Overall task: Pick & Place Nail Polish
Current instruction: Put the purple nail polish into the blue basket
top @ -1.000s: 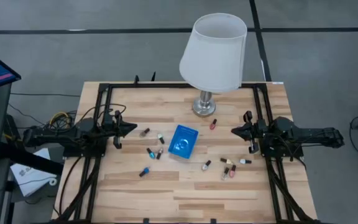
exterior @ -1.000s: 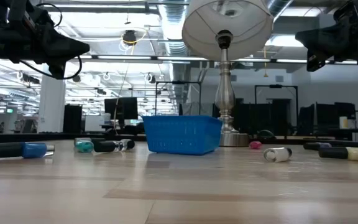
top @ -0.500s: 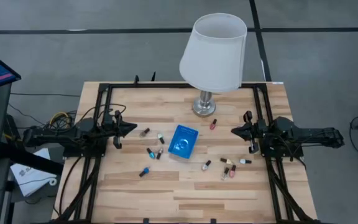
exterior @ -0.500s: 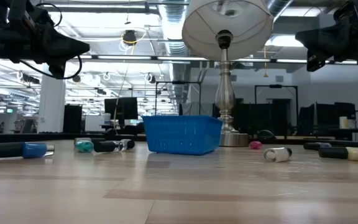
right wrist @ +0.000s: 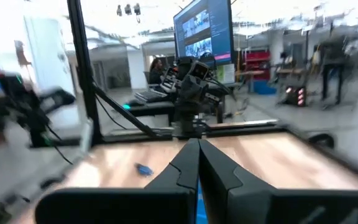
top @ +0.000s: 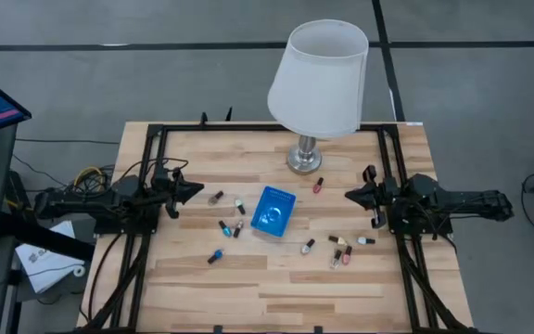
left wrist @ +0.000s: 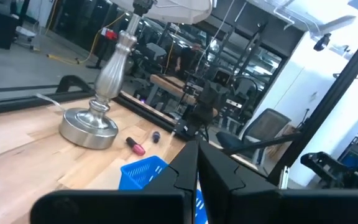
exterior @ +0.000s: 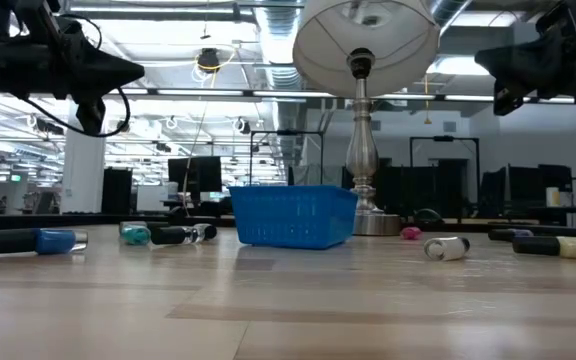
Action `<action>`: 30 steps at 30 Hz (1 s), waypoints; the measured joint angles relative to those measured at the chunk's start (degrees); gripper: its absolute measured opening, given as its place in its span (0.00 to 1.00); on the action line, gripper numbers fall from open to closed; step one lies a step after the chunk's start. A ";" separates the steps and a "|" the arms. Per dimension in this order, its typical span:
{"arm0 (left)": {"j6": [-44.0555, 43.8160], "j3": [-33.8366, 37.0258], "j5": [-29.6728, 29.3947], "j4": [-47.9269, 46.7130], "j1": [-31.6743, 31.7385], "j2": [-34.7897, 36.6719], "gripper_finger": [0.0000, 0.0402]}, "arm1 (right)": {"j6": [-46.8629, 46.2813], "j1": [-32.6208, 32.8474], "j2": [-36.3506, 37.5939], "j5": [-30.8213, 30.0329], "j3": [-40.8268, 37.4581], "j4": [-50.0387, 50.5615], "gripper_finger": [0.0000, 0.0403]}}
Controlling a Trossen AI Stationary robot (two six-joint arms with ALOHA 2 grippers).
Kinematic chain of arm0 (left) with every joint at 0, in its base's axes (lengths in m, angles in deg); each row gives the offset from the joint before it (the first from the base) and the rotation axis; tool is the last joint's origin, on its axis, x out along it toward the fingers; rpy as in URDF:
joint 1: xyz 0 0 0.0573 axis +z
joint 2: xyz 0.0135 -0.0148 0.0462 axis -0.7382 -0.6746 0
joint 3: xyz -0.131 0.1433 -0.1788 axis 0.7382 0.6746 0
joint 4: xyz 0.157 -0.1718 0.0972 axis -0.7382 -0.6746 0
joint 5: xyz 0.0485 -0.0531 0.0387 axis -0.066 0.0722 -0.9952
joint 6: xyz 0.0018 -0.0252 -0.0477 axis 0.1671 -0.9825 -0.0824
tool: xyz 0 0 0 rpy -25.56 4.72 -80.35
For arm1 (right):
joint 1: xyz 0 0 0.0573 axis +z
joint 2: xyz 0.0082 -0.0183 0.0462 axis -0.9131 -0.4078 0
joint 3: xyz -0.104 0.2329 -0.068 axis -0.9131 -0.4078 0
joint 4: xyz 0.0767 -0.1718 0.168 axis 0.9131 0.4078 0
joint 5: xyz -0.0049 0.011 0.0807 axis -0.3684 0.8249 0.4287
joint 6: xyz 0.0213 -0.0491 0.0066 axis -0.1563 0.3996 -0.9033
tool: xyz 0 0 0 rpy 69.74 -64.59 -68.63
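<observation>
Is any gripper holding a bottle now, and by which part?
Nothing is held. The left gripper and right gripper are shut and empty, above the table; the nail polish bottles lie loose.

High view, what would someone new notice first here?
Probably the lamp, its white shade looming over the table's far edge. Next the blue basket at mid-table, with nail polish bottles lying scattered around it, none inside that shows. Left hand and right hand hang shut above either side.

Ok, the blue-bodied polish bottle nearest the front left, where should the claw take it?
The blue bottle lies flat, alone, cap end pointing to the front left. Probably come straight down with the left claw and pinch across its body, fingers set crosswise to its length.
</observation>
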 joint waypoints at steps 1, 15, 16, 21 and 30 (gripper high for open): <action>-0.02 0.00 -0.38 0.08 0.00 -0.01 0.02 | -2.86 0.15 0.01 0.00 0.00 -0.03 0.00; -3.03 0.00 -1.17 1.81 -0.02 0.00 0.02 | -17.87 -0.92 0.00 -0.96 0.05 -11.83 0.00; -3.04 0.00 -1.19 2.11 -0.01 -0.02 0.02 | -17.85 -1.22 -0.01 -1.12 0.32 -12.83 0.00; -3.04 0.00 -1.17 2.68 0.00 0.00 0.02 | -11.89 -3.14 -2.90 -7.25 10.12 -3.01 0.00; -3.04 0.00 -1.16 3.06 -0.01 0.00 0.02 | -4.59 -7.42 -31.13 -15.04 38.25 39.27 0.05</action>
